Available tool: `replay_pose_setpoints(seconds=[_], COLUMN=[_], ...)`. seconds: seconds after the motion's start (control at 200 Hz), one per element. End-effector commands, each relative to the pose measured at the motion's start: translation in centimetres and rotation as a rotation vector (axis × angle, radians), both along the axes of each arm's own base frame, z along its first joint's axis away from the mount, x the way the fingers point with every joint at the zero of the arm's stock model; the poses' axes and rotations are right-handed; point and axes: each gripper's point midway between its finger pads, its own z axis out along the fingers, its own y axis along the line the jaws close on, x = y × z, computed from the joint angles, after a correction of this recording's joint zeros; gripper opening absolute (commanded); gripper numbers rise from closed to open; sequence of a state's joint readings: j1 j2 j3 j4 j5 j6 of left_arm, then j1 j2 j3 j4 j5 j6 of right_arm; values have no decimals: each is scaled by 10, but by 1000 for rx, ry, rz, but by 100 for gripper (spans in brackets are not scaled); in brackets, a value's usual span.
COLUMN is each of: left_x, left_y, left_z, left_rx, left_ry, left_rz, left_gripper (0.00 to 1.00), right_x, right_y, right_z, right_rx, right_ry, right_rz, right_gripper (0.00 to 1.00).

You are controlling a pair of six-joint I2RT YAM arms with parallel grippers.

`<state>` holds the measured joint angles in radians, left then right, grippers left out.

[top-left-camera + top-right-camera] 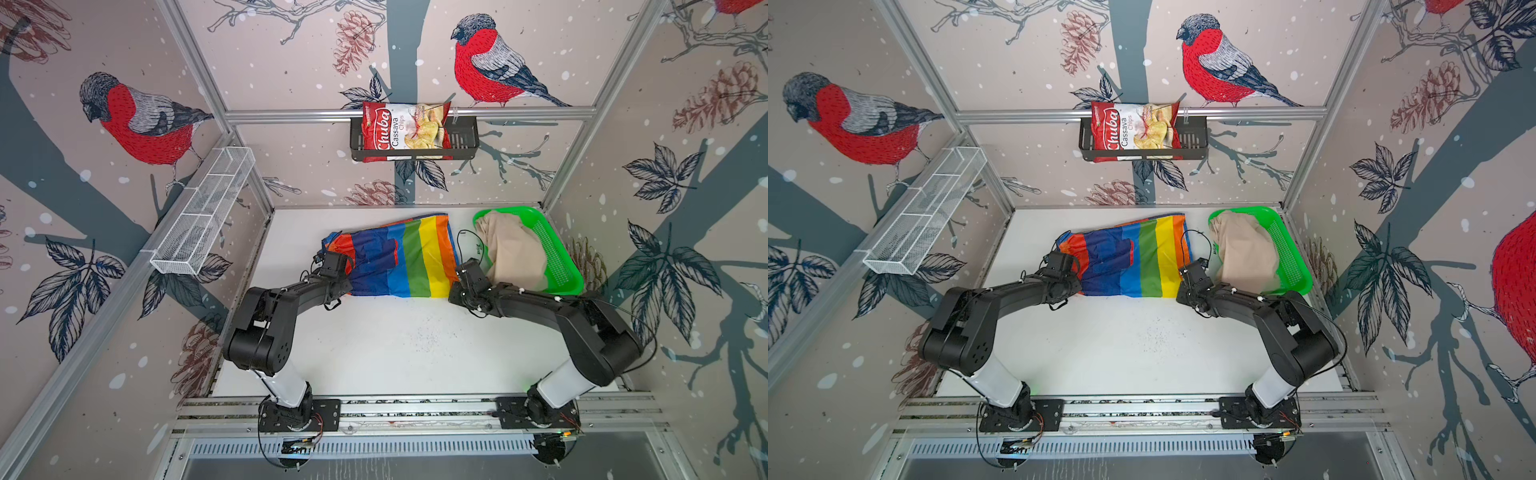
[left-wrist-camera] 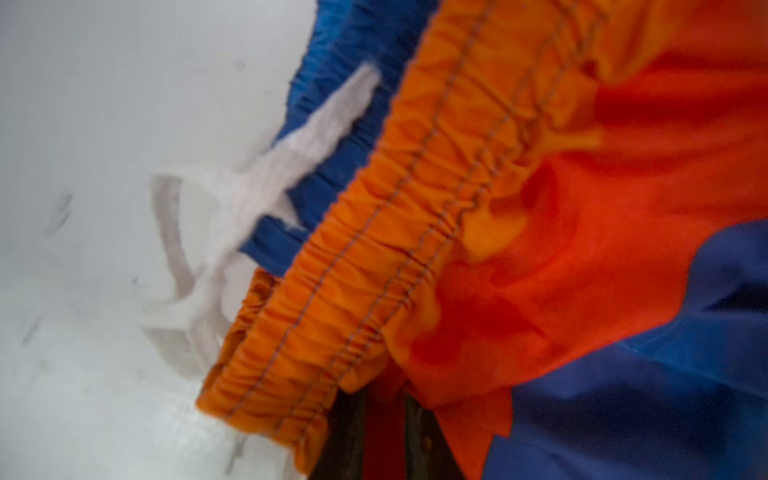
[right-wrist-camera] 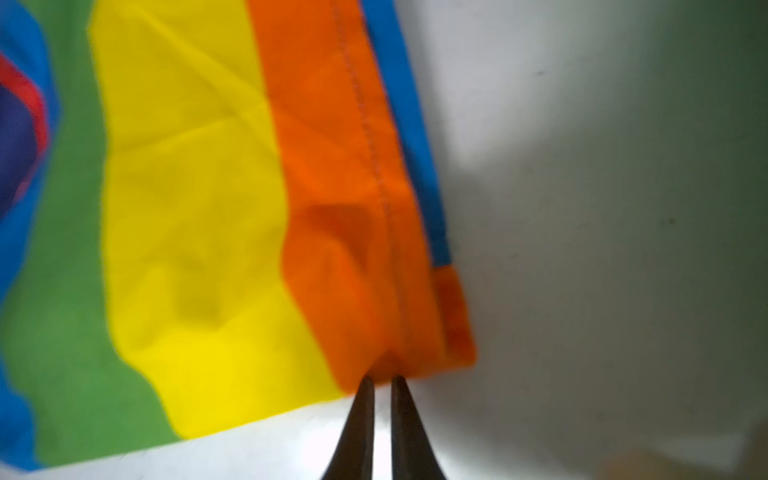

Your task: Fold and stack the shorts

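Rainbow-striped shorts [image 1: 399, 257] lie spread flat on the white counter [image 1: 395, 345], past its centre toward 12 o'clock, with the stripes running blue, green, yellow and orange from the 9 o'clock end to the 3 o'clock end. Nearest the camera, both black arms reach in from their bases at 6 o'clock and meet the garment's near edge.

The left end effector [image 2: 384, 436] sits at the 9 o'clock end, where the fabric is bunched. In the left wrist view its dark fingers [image 2: 345, 436] stand close together with red fabric between them, just under the gathered orange waistband [image 2: 374, 249]. A white drawstring [image 2: 266, 187] trails from the waistband onto the counter.

The right end effector [image 3: 382, 386] is at the shorts' 4 o'clock corner. In the right wrist view its two fingertips are pinched nearly together on the corner of the orange hem, and the fabric puckers up into them.

Farther back, at 2 o'clock on the counter, a green mesh basket [image 1: 569, 286] holds the beige shorts [image 1: 511, 253]. They are heaped loosely and drape over the basket's 8 o'clock rim, just beside the striped pair but apart from it.

On the wall at 9 o'clock hangs a white wire rack [image 1: 203, 212]. On the far wall at 12 o'clock a black basket [image 1: 461, 141] carries a red bag of cassava chips [image 1: 405, 129].
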<state>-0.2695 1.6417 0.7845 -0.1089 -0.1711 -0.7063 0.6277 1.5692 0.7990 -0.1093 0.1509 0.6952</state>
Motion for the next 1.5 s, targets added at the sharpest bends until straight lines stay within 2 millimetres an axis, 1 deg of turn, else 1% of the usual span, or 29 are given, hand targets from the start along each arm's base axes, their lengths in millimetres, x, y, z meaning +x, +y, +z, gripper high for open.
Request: replay_pose_setpoints(seconds=[0.0, 0.055, 0.105, 0.155, 0.2, 0.255, 0.295, 0.345, 0.375, 0.395, 0.4, 0.42, 0.45, 0.52, 0.62, 0.705, 0.78, 0.85, 0.92, 1.001, 1.056, 1.066, 1.071, 1.186, 1.266, 1.321, 1.361, 1.436, 1.496], left_x=[-31, -33, -29, -21, -12, 2, 12, 26, 35, 37, 41, 48, 57, 77, 101, 119, 132, 139, 144, 148, 148, 147, 147, 142, 138, 139, 141, 143, 144], left_y=[-14, -19, -21, -25, -29, -36, -41, -51, -58, -62, -64, -69, -76, -89, -104, -107, -98, -86, -71, -62, -58, -58, -58, -53, -51, -53, -55, -60, -66], left_z=[-3, 13, 34, 62, 89, 119, 137, 149, 153, 148, 153, 158, 156, 149, 134, 117, 100, 86, 73, 57, 45, 43, 42, 20, 7, 2, 1, 8, 26], left_rx=[-22, -35, -50, -65, -84, -114, -137, -170, -191, -198, -203, -213, -219, -242, -275, -250, -216, -208, -220, -247, -245, -245, -244, -234, -236, -248, -252, -277, -295], left_ry=[87, 65, 23, -46, -118, -209, -264, -303, -317, -307, -319, -331, -329, -326, -328, -318, -283, -251, -236, -217, -194, -189, -188, -148, -128, -123, -122, -128, -158], left_rz=[-41, -51, -57, -72, -84, -103, -115, -129, -145, -154, -158, -168, -179, -196, -212, -209, -176, -145, -118, -122, -120, -122, -123, -125, -118, -131, -137, -144, -156], left_gripper=[19, 20, 22, 24, 26, 30, 31, 30, 26, 23, 23, 21, 19, 17, 19, 20, 19, 18, 18, 18, 18, 17, 17, 16, 14, 13, 12, 12, 12], right_x=[3, 9, 16, 25, 34, 46, 55, 67, 74, 78, 79, 83, 93, 110, 141, 167, 190, 211, 229, 247, 255, 257, 257, 268, 271, 272, 272, 273, 269], right_y=[11, 23, 33, 40, 45, 51, 57, 65, 74, 80, 81, 85, 89, 97, 101, 103, 103, 98, 88, 73, 65, 63, 62, 48, 41, 36, 33, 26, 24], right_z=[40, 69, 95, 119, 134, 147, 152, 158, 159, 160, 160, 159, 156, 151, 130, 109, 84, 63, 43, 23, 8, 8, 5, -13, -20, -19, -14, 9, 36], right_rx=[-73, -71, -51, -24, -10, -1, 14, 39, 65, 79, 82, 90, 101, 133, 186, 207, 210, 210, 220, 234, 254, 260, 260, 296, 295, 285, 276, 248, 225], right_ry=[-94, -154, -210, -264, -310, -355, -369, -391, -407, -415, -416, -415, -413, -417, -381, -346, -306, -275, -250, -220, -194, -194, -188, -158, -147, -148, -152, -182, -224], right_rz=[40, 61, 73, 78, 85, 86, 95, 106, 137, 161, 166, 178, 180, 198, 193, 189, 183, 170, 146, 104, 88, 84, 84, 64, 62, 63, 64, 60, 60], right_gripper=[14, 15, 16, 18, 20, 20, 22, 25, 25, 24, 24, 23, 20, 20, 21, 21, 21, 20, 19, 20, 19, 20, 20, 20, 20, 20, 20, 20, 20])
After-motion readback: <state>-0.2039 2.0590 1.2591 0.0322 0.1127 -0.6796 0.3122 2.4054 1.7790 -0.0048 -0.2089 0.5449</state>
